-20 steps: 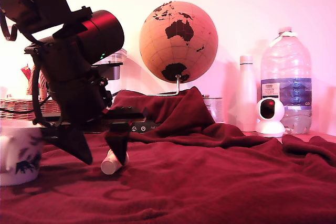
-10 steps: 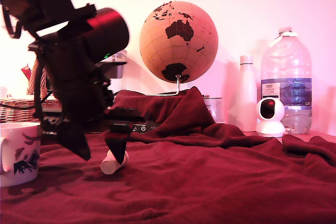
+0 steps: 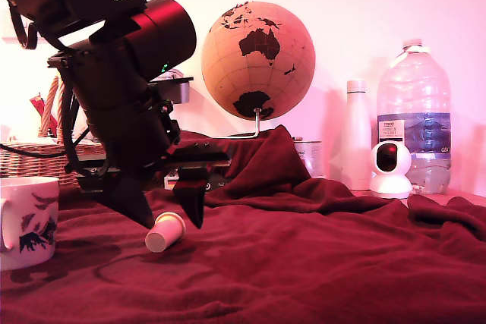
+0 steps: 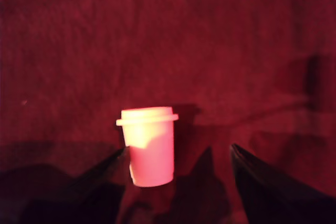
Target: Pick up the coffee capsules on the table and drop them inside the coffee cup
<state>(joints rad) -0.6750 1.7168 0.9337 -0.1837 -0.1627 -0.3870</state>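
The cup (image 3: 27,220) stands upright at the exterior view's left edge on the red cloth of the table (image 3: 326,263), its handle toward that edge; its inside cannot be seen from this low angle. Behind it a wicker basket (image 3: 38,161) sits at the back, contents unclear.

The black arm (image 3: 121,104) leans down from the upper left of the exterior view, and its gripper (image 3: 168,214) hangs just above the cloth with the jaws spread wide and nothing held between them. One capsule (image 3: 165,232) lies on its side on the cloth below the fingertips, between them and apart from both (the wrist view shows a gap on the far side, and the near finger (image 4: 100,182) close beside the pod's body). Its long axis runs along the cloth, narrow base toward the cup side and the camera, wide rim (image 4: 147,117) pointing away from the camera.
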